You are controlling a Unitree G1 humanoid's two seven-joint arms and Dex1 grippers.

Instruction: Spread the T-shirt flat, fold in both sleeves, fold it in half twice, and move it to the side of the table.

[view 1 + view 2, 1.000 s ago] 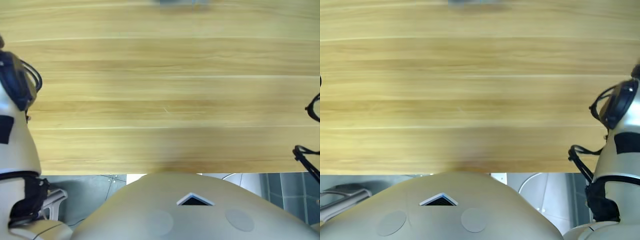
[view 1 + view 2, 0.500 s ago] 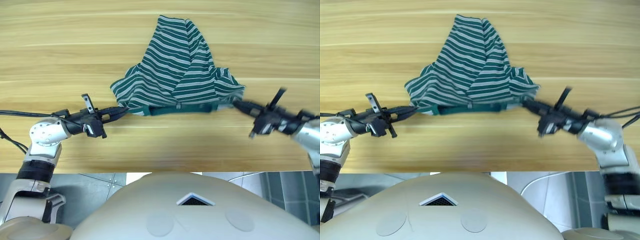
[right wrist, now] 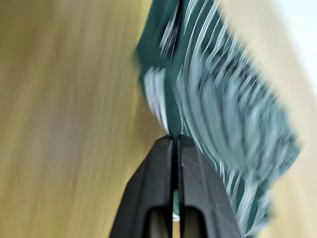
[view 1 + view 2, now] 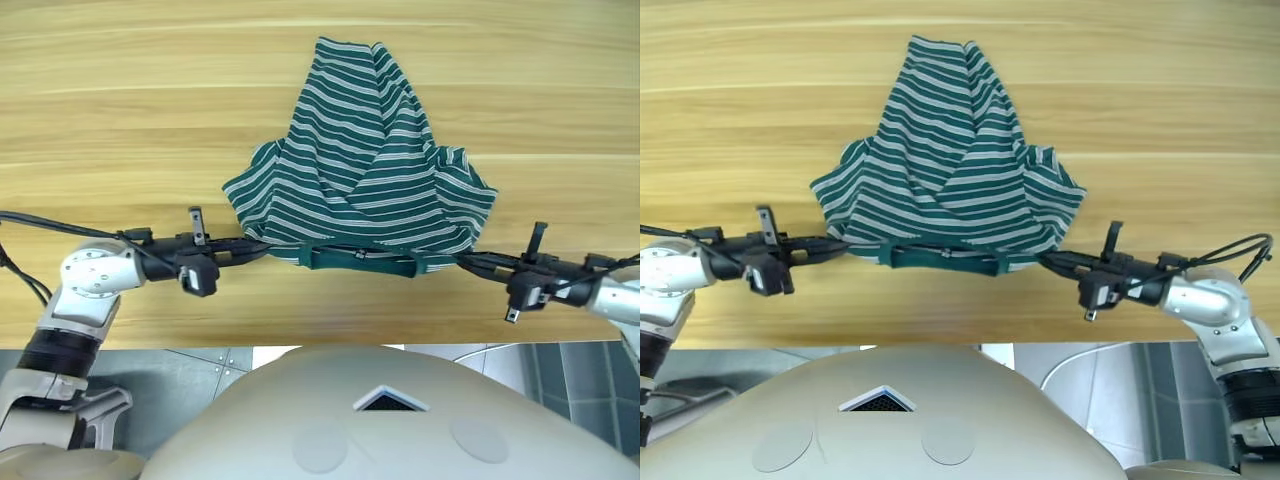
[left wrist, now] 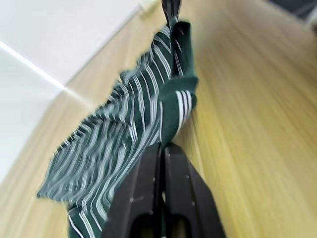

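A green T-shirt (image 4: 362, 165) with thin white stripes lies bunched in a peaked heap in the middle of the wooden table (image 4: 120, 120). Its dark green band (image 4: 358, 260) is stretched along the near side. My left gripper (image 4: 258, 247) is shut on the shirt's near left corner, and my right gripper (image 4: 464, 260) is shut on the near right corner. In the left wrist view the closed fingers (image 5: 148, 168) pinch the striped cloth (image 5: 129, 129). The right wrist view has the black fingers (image 3: 163, 163) pressed together on the cloth (image 3: 223, 109).
The table's front edge (image 4: 300, 343) runs just below both grippers, with grey floor (image 4: 180, 370) beyond it. Bare wood stretches to the left, the right and behind the shirt.
One second ago the table was bare and both arms were at the sides. Since half a second ago both grippers have drawn the shirt's near edge toward the table's front edge.
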